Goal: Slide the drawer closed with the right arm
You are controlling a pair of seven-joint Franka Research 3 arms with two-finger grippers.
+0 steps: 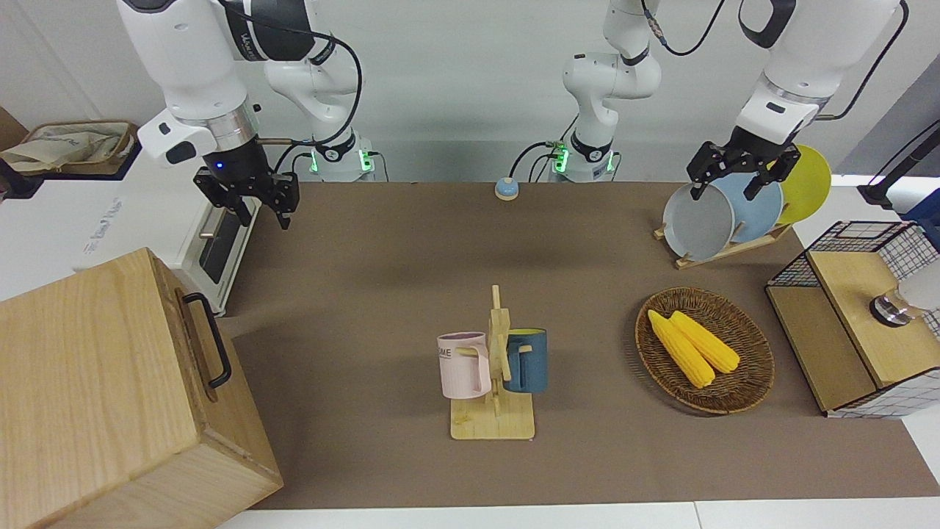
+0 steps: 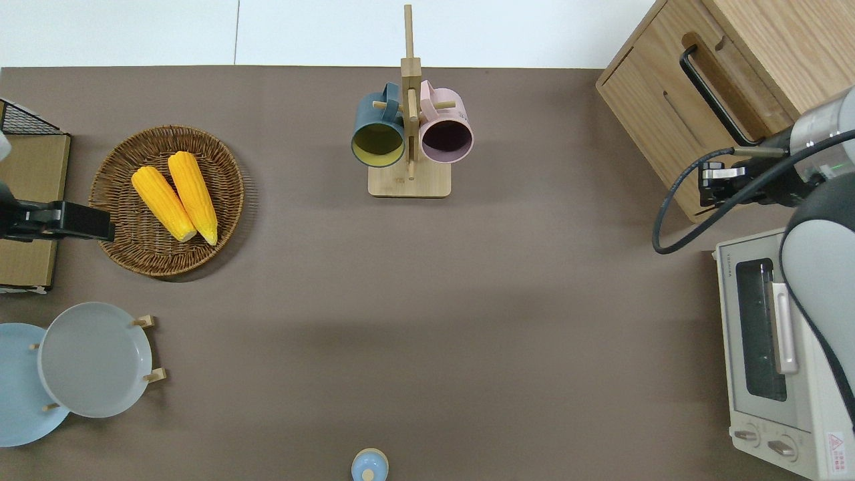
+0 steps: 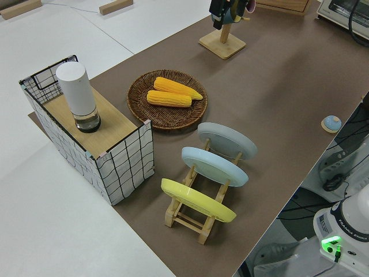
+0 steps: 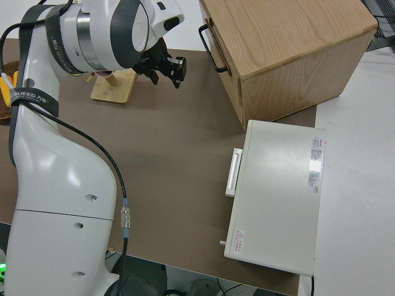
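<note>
You've got a light-wood drawer [image 1: 197,345] with a black bar handle [image 1: 209,339] on a light-wood cabinet [image 1: 95,397]. The right arm [image 1: 192,70] is white with dark grey joints; its black right gripper [image 1: 258,200] shows a small blue light. The mat [image 2: 414,300] is plain brown. You see two yellow corn cobs [image 2: 175,195] in a brown woven basket [image 2: 120,247], pink mug [image 1: 464,365] and dark blue mug [image 1: 527,360], grey, blue and yellow plates [image 3: 213,167], and a white oven [image 4: 278,197].
</note>
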